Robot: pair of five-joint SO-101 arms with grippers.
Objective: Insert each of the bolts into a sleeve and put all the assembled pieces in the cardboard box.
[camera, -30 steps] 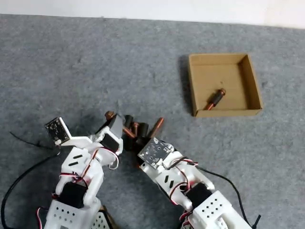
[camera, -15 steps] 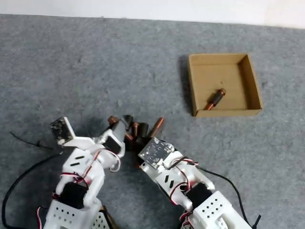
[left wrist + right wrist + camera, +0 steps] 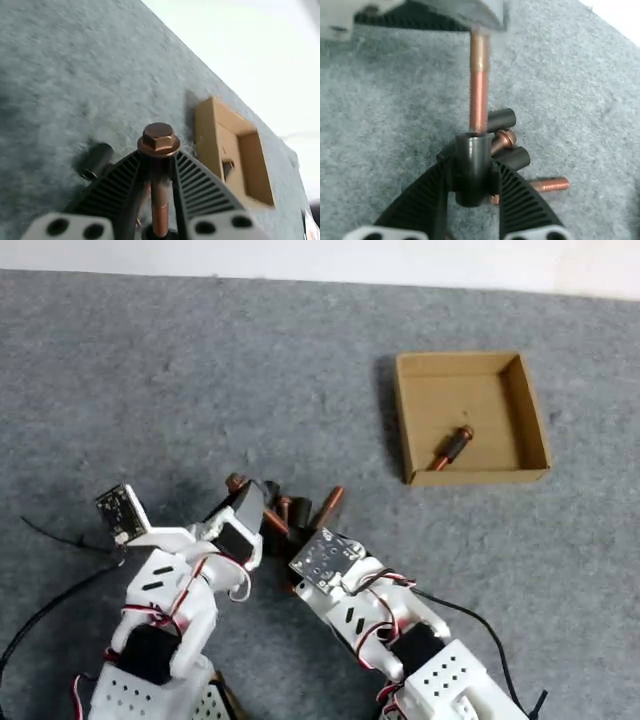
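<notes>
Bolt [image 3: 159,142], rigid and likely slick, was pinched under its head by the left claw [image 3: 159,162]; its tip seemingly met the sleeve [image 3: 471,175], gripped mid-barrel in the right claw [image 3: 471,161], over the desk's near side.

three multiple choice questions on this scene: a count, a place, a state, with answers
1. How many assembled pieces lie in the cardboard box? A none B one C three
2. Where is the tip of the bolt held by the left gripper? A at the mouth of the sleeve B in the box C on the box rim
3. The right gripper is: A open B shut on a bolt C shut on the sleeve
Answers: B, one lies on its floor; A, the tip meets the opening; C, it clamps the black sleeve.
</notes>
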